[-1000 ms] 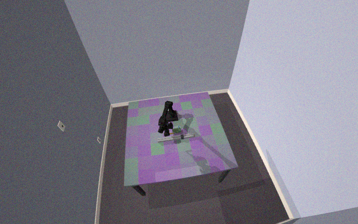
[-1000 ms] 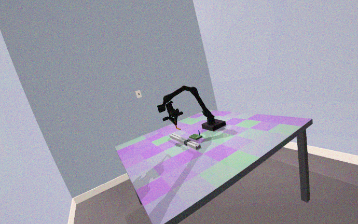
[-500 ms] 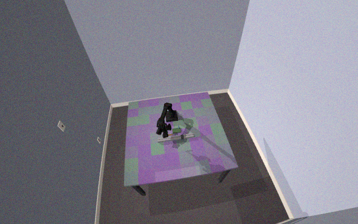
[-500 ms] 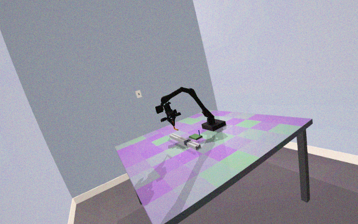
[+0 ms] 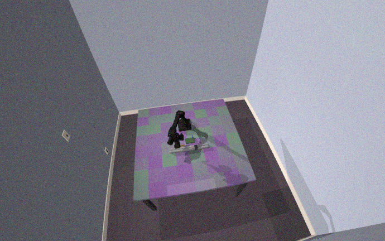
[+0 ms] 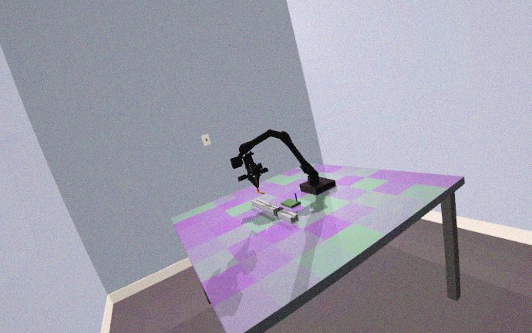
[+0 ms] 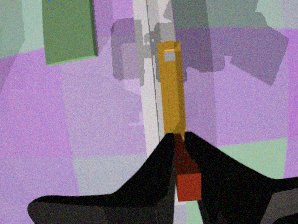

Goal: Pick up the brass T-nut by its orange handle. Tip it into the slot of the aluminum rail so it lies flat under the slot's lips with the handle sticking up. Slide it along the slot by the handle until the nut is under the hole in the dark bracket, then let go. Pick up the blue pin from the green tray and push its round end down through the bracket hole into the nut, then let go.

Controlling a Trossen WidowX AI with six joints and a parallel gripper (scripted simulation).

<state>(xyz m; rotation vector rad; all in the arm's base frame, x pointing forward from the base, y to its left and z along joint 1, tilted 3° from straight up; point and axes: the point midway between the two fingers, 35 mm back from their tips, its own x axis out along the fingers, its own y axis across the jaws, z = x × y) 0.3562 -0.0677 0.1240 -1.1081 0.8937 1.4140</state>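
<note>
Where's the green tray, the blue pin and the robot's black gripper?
green tray (image 5: 189, 140) (image 6: 289, 203) (image 7: 70, 34): top, exterior and wrist views, on its flat top
blue pin (image 6: 295, 197): exterior view, on its shaft
gripper (image 7: 178, 139): wrist view, between its fingertips

No lettering, label, brand, number or sign can be read anywhere in the room, neither on the patchwork-topped table of purple, green and grey squares (image 5: 176, 181) (image 6: 337, 250) nor on the pale rectangular wall plates (image 5: 66, 135) (image 6: 205, 139).
</note>
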